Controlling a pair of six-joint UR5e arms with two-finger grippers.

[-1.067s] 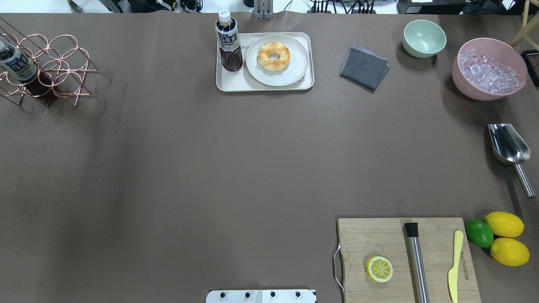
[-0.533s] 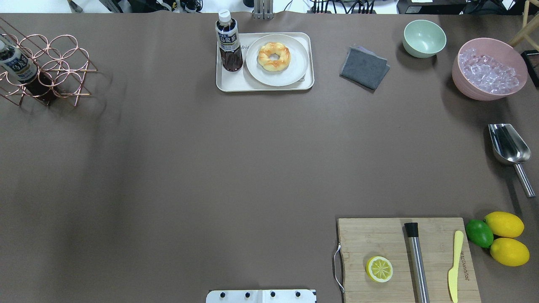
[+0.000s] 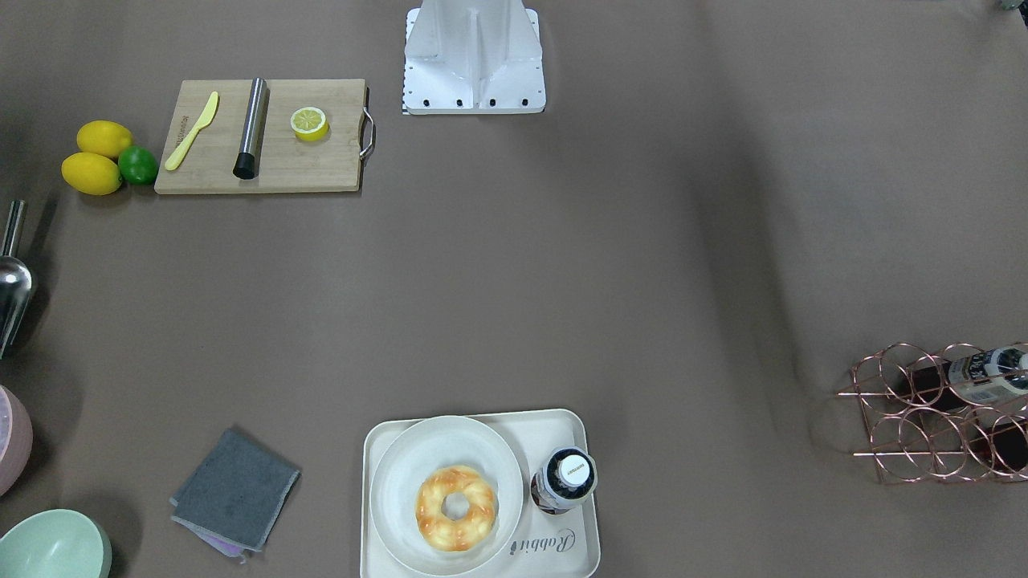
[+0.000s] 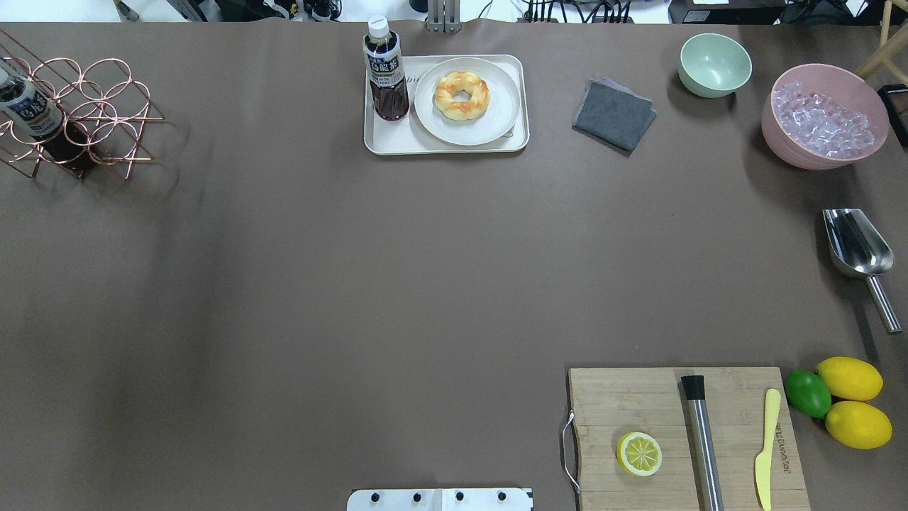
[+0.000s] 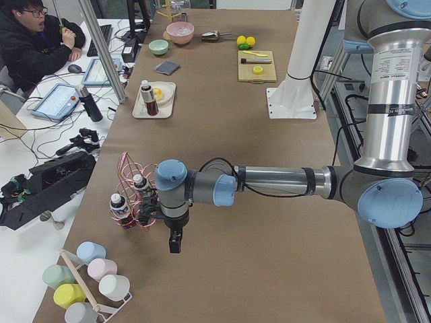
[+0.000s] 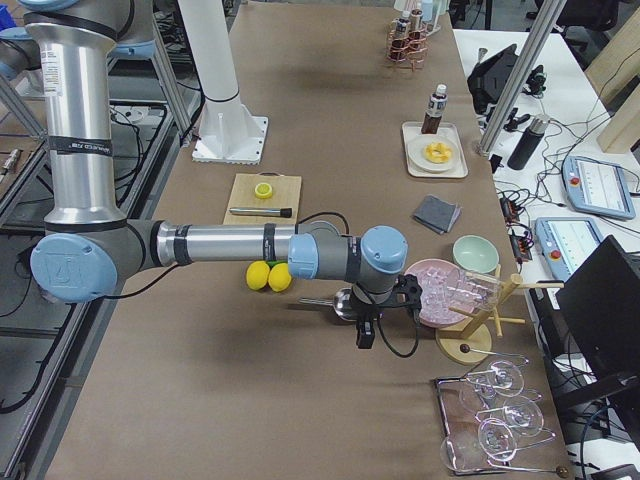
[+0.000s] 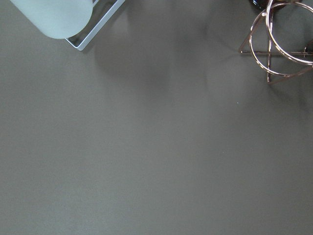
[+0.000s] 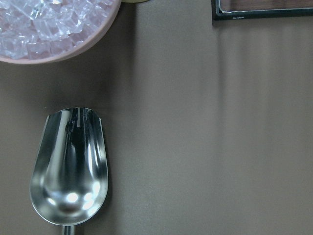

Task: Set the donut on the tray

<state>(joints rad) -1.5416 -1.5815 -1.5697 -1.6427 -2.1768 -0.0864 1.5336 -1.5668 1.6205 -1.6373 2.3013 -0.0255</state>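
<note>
Donut (image 4: 462, 95) is lying flat on the round plate (image 4: 434, 122), and the plate sits inside the tray (image 4: 397, 140). The tray is parked near the table's (image 4: 425, 284) far edge in the overhead view. A bottle (image 4: 385, 71) stands upright on the tray's left part, just beside the plate rim. A grey cloth (image 4: 614, 113) lies to the tray's right, apart from it. A wide bare stretch of table runs from the tray's near rim down to the cutting board (image 4: 624, 397).

Left gripper (image 5: 175, 240) is hung over the table just beside the copper rack (image 4: 92, 113), well apart from the tray. Right gripper (image 6: 365, 335) is hung by the steel scoop (image 4: 855, 245) and the pink ice bowl (image 4: 780, 138). Both are seen only in the side views, and the jaws are together.

Against the overhead frames from a second ago, nothing has shifted: donut, plate, bottle and tray are in the same spots.
</note>
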